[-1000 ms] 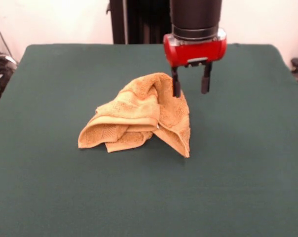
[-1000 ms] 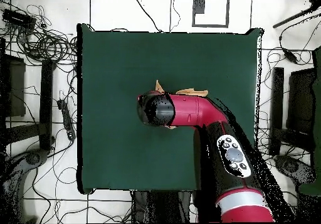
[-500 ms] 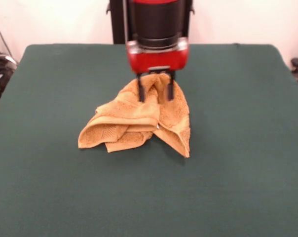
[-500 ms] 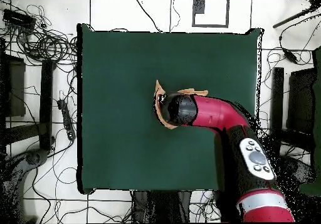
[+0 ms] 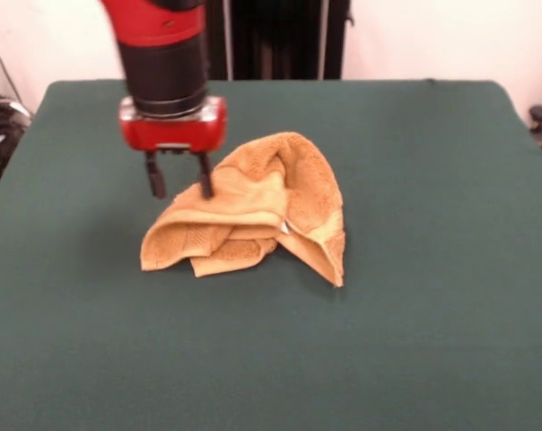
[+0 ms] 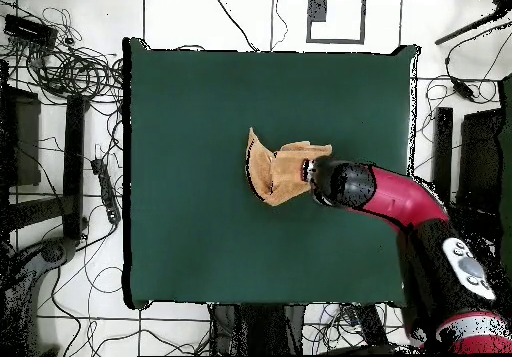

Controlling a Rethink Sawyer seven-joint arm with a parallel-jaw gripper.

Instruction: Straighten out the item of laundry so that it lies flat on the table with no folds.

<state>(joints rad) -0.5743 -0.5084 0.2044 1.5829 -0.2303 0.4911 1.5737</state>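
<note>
The gripper (image 5: 178, 175) hangs with its two black fingers (image 5: 152, 174) spread apart, holding nothing; one finger sits at the upper edge of the towel (image 5: 253, 211), the other just clear of it. The towel lies crumpled in a mound of overlapping folds near the middle of the table (image 5: 432, 341), well inside every edge. In the overhead view, the arm (image 6: 385, 193) ends at the towel's (image 6: 272, 168) side.

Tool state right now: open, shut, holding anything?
Tool: open, holding nothing, fingers apart at the edge of the crumpled towel.
</note>
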